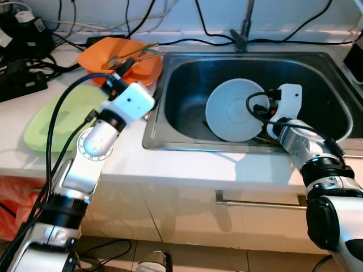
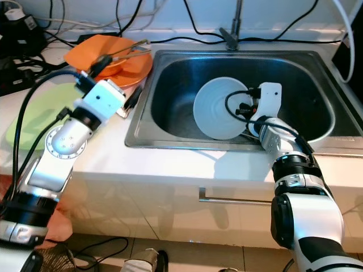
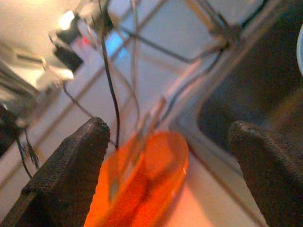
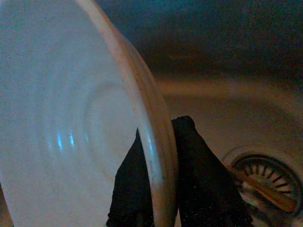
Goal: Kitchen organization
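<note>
- Fingers of your right gripper are clamped on the rim of the white plate, held tilted inside the sink.
- Your left gripper is spread wide above the orange plate on the bench.
- No writing is readable.
</note>
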Robot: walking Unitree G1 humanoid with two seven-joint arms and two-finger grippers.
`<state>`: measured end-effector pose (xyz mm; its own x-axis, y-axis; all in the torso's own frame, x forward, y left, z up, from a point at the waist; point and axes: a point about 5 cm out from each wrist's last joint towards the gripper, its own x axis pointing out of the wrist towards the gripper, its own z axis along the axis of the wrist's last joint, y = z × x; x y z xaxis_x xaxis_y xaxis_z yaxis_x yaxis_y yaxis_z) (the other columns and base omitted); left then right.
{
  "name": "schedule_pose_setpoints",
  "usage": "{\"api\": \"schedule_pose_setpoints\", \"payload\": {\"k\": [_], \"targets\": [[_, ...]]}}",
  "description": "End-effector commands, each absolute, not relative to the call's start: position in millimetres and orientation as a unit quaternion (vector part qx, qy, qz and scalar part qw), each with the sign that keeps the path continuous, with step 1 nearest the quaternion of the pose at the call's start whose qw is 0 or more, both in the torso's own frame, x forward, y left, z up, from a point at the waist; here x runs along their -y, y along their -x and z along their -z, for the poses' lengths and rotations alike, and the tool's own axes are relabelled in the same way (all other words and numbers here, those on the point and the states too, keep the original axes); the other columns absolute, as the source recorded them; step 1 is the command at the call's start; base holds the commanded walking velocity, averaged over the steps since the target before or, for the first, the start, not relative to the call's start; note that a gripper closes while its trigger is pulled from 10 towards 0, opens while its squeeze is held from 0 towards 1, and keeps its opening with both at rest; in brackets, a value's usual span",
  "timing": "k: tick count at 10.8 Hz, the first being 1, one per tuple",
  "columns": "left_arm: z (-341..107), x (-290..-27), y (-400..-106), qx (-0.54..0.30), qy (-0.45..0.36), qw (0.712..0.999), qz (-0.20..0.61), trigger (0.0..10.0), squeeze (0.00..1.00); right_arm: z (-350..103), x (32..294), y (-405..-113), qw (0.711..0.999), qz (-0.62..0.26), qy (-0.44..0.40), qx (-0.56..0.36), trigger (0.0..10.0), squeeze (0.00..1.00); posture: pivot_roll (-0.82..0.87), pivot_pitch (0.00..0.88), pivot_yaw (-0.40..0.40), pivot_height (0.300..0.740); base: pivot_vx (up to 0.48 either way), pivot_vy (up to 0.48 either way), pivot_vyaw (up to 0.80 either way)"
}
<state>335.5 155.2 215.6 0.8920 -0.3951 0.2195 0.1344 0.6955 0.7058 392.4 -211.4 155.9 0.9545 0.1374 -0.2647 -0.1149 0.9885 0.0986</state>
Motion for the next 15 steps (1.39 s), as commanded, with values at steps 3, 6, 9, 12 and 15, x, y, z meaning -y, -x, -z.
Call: {"api": "schedule_pose_setpoints", "payload": {"k": [3, 6, 9, 12, 15], "targets": [[-212.5, -175.2, -339.8, 0.082, -0.308, 0.94, 0.12, 10.0, 1.0, -149.0, 223.6, -390.0, 0.986, -0.037, 0.02, -0.159, 0.0, 0.0, 0.22, 0.079, 0.064, 0.74, 0.0, 0.0, 0.0], [-214.4, -189.7, -340.4, -0.006, -0.261, 0.96, 0.099, 10.0, 1.0, -142.9, 231.0, -386.8, 0.983, -0.027, 0.043, -0.175, 0.0, 0.0, 0.22, 0.083, 0.07, 0.74, 0.0, 0.0, 0.0], [-225.5, -198.7, -339.4, -0.038, -0.251, 0.963, 0.096, 10.0, 1.0, -142.6, 227.6, -387.6, 0.982, -0.037, 0.055, -0.175, 10.0, 1.0, 0.24, 0.083, 0.08, 0.74, 0.0, 0.0, 0.0], [-228.5, -195.3, -332.0, -0.086, -0.289, 0.939, 0.167, 10.0, 1.0, -143.6, 224.6, -388.7, 0.982, -0.045, 0.051, -0.174, 10.0, 1.0, 0.24, 0.078, 0.086, 0.74, 0.0, 0.0, 0.0], [-220.8, -192.7, -325.1, -0.126, -0.325, 0.912, 0.215, 10.0, 1.0, -144.5, 221.7, -389.8, 0.983, -0.047, 0.048, -0.171, 10.0, 1.0, 0.25, 0.074, 0.091, 0.74, 0.0, 0.0, 0.0]]}}
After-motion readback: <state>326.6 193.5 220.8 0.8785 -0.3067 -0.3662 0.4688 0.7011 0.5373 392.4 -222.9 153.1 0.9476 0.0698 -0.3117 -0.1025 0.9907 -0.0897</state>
